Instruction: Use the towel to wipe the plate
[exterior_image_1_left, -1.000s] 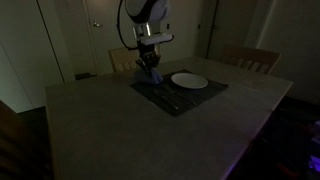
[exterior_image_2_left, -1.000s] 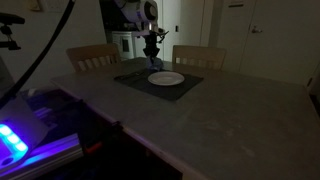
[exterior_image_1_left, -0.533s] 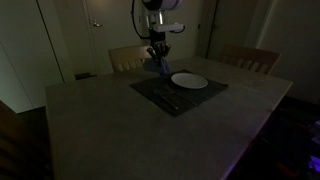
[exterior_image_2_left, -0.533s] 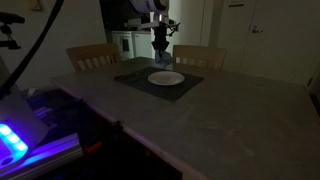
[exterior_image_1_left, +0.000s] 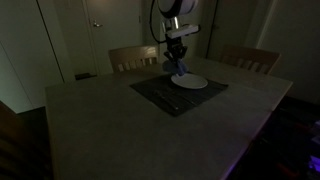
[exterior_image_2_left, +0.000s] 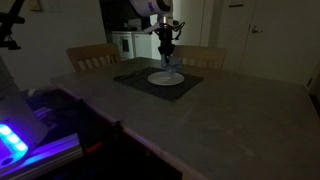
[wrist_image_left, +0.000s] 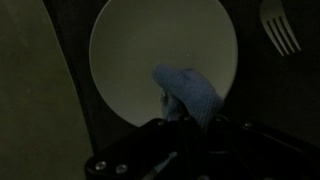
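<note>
table (exterior_image_1_left: 90, 130) in front of the plate (exterior_image_1_left: 194, 83); dark placemat (exterior_image_1_left: 165, 98) under the plate; fork (wrist_image_left: 283, 28) on the mat just beside the plate; blue towel (wrist_image_left: 192, 92) dangling over the plate, contact unclear; gripper (wrist_image_left: 188, 122) above the plate, pinching the towel's top; wooden chair (exterior_image_1_left: 133, 58) beyond the plate

Dim room, grey table (exterior_image_1_left: 120, 125), two wooden chairs (exterior_image_1_left: 133, 58) behind it, pale door (exterior_image_1_left: 95, 35) beyond
</note>
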